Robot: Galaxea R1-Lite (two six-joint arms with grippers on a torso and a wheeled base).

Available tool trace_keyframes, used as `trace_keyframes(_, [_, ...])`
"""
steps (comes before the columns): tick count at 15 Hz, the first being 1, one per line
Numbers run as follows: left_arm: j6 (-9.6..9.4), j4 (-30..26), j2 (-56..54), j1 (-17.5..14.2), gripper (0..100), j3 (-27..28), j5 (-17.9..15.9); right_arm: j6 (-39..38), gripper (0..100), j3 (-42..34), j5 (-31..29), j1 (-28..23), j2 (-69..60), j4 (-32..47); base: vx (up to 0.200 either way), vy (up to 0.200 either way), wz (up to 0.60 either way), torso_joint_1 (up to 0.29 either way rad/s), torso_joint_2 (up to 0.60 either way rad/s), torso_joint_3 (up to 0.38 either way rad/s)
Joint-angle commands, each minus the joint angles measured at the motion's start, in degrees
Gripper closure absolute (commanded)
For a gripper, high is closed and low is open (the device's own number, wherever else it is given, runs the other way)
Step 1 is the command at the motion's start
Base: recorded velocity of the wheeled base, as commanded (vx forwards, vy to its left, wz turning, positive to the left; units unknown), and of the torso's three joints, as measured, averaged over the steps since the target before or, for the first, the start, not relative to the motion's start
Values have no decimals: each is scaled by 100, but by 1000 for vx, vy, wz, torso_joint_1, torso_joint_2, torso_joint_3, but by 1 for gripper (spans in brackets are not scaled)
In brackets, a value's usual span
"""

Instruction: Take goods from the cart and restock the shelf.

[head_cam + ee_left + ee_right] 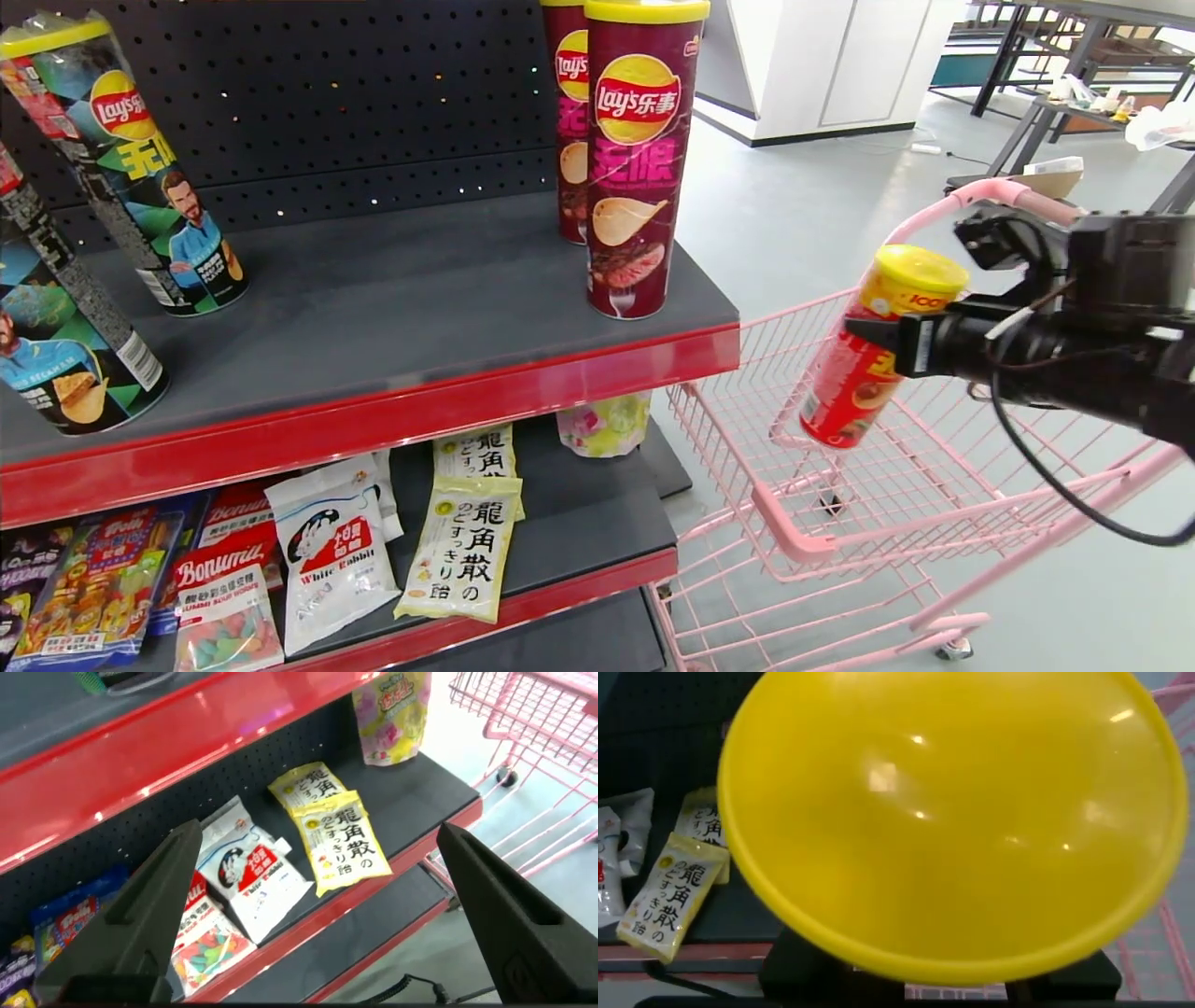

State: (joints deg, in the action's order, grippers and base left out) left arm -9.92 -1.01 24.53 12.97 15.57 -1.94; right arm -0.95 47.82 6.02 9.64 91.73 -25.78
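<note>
Because the goods must travel from cart to shelf, the head view has the right gripper [898,329] closed around the upper body of a red can [851,378], holding it in the air above the pink cart [794,534] and well apart from the upper shelf [373,308]. The can hangs tilted, top leaning toward the arm, which I judge to be simply the angle at which it was lifted out of the basket. It is a tall red tube with a yellow band and a yellow lid [920,269], undented as far as can be seen. Two maroon cans [639,159] stand upright at the shelf's near corner and dark cans [140,159] at its far left; the bare stretch between them looks the likely spot for the new one.

In the left wrist view the left gripper [318,835] hangs with its fingers spread wide and nothing between them, over the lower shelf [439,789] — waiting, I would guess, so as not to block the other arm. Below it lie a yellow packet [346,845], a white packet [248,873] and a pale pouch [392,714].

In the right wrist view the lid sits right under the camera — round, glossy, smooth-rimmed — confirming a grip just below the top.
</note>
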Motion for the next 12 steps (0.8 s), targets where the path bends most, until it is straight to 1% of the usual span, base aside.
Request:
trace_keyframes(1, [8, 163, 351, 4, 0, 60, -114, 174, 100, -168, -435, -103, -1993, 1374, 0, 0, 0, 0, 0, 0])
trace_keyframes(2, [-10, 215, 439, 4, 0, 34, -131, 183, 100, -309, -506, -33, -2379, 1550, 0, 0, 0, 0, 0, 0])
trace_keyframes(3, [-80, 215, 509, -5, 0, 43, -131, 253, 100, -564, -611, 126, -2775, 1673, 0, 0, 0, 0, 0, 0])
trace_keyframes(4, [-194, 215, 553, -5, 0, 52, -123, 359, 100, -792, -752, 275, -3091, 1787, 0, 0, 0, 0, 0, 0])
trace_keyframes(5, [-203, 215, 553, -5, 0, 52, -123, 359, 100, -810, -760, 275, -3118, 1796, 0, 0, 0, 0, 0, 0])
trace_keyframes(6, [-247, 215, 562, -5, 0, 60, -123, 491, 100, -1126, -848, 328, -3610, 2016, 0, 0, 0, 0, 0, 0])
trace_keyframes(9, [-273, 215, 553, -5, 0, 34, -114, 702, 100, -1267, -822, 337, -3997, 2332, 0, 0, 0, 0, 0, 0])
trace_keyframes(12, [-273, 207, 562, -5, 0, 34, -114, 825, 100, -1355, -822, 337, -4111, 2359, -200, 0, 0, 2, 2, 2])
